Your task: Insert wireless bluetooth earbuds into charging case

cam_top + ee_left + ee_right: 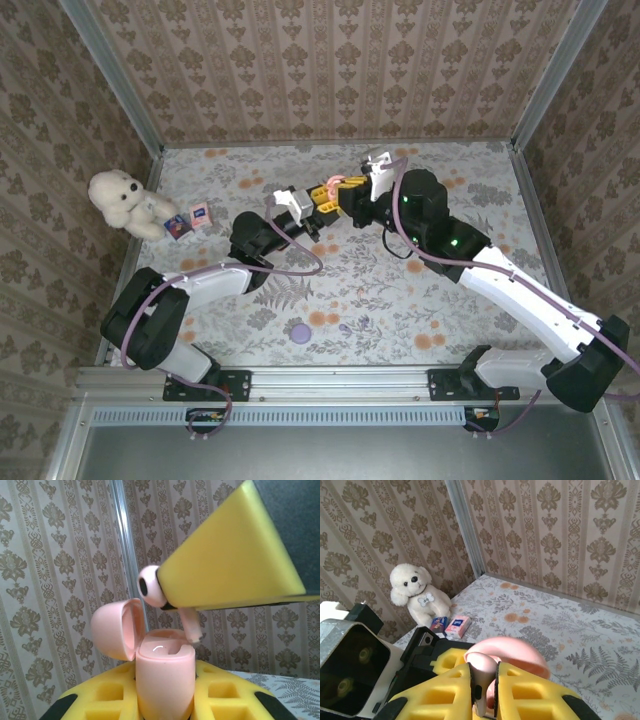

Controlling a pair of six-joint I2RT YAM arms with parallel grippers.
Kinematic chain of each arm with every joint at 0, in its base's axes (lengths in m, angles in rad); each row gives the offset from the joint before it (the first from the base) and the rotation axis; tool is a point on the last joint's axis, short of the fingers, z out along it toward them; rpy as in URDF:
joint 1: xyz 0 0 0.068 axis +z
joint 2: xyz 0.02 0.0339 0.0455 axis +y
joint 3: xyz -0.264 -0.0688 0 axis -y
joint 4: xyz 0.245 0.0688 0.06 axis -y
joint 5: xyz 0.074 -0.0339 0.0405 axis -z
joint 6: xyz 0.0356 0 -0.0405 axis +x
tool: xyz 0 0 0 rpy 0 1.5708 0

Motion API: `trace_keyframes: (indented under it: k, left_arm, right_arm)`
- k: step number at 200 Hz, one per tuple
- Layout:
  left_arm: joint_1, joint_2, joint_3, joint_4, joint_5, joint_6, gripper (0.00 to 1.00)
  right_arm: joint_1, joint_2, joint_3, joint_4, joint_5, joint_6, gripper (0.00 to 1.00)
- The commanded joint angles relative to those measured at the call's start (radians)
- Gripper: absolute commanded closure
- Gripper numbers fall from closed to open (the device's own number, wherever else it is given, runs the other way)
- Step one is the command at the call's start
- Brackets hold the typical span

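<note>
While the earbud (152, 586) hangs stem-down over the charging case (165, 680), its rounded white head pokes out past the yellow pad gripping it. In the left wrist view the tip of its pale pink stem sits right at the far rim of the case's open mouth; I cannot tell whether it touches. The pink case stands upright, its lid (117, 630) swung back and open to the left.

The right end effector (482, 672) is clenched on the earbud, which the right wrist view shows pinched between its two yellow fingers with the pink lid just behind. The left end effector (165, 692) is grasping the case's lower body from both sides, holding it up off the bench (450, 300).

From the top camera, the two end effectors meet nose to nose above the far middle of the floral bench, with the arms reaching in from either side. Well off to the left, a white teddy bear (122, 200) sits against the wall with two small packets (188, 222) just beside it. A purple disc (300, 331) lies on the bench nearer the arm bases.
</note>
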Motion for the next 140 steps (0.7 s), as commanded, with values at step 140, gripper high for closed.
trace_keyframes:
  k: [140]
  left_arm:
    - [-0.017,-0.003,0.037,-0.015,0.021,-0.031,1.0]
  right_arm:
    - [-0.024,-0.031,-0.071,0.08,-0.009,0.032,0.83]
